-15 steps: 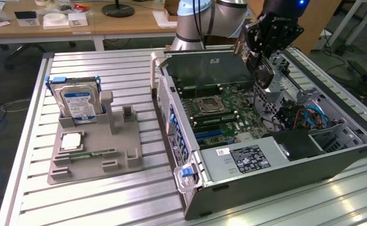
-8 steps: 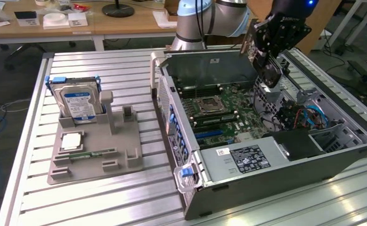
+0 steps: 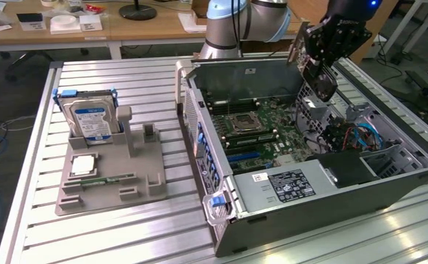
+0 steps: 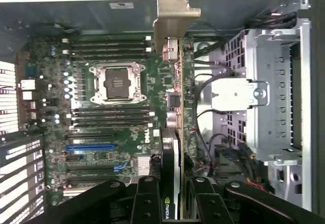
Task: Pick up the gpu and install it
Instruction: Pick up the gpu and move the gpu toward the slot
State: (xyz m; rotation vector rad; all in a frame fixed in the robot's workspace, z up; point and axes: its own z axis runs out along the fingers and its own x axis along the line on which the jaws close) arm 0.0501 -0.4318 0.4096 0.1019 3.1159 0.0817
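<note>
Gpu [image 3: 319, 80]: dark card, clamped edge-on in the gripper [image 4: 172, 201], hanging above the motherboard [image 4: 117, 132] inside the open computer case [image 3: 389, 184] (silver bracket at its far end). Handling: probably best kept square to the blue slot [image 4: 90, 146], lowered without tilt. Location: slotted metal table [image 3: 118, 82], grey fixture [image 3: 111, 192] with hard drive [image 3: 90, 121] alongside; office desks [image 3: 126, 30] behind.

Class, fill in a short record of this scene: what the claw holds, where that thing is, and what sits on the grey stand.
Claw: shut on the graphics card
Card position: held over the open computer case, not yet in a slot
Grey stand: hard drive standing upright, memory stick lying flat
</note>
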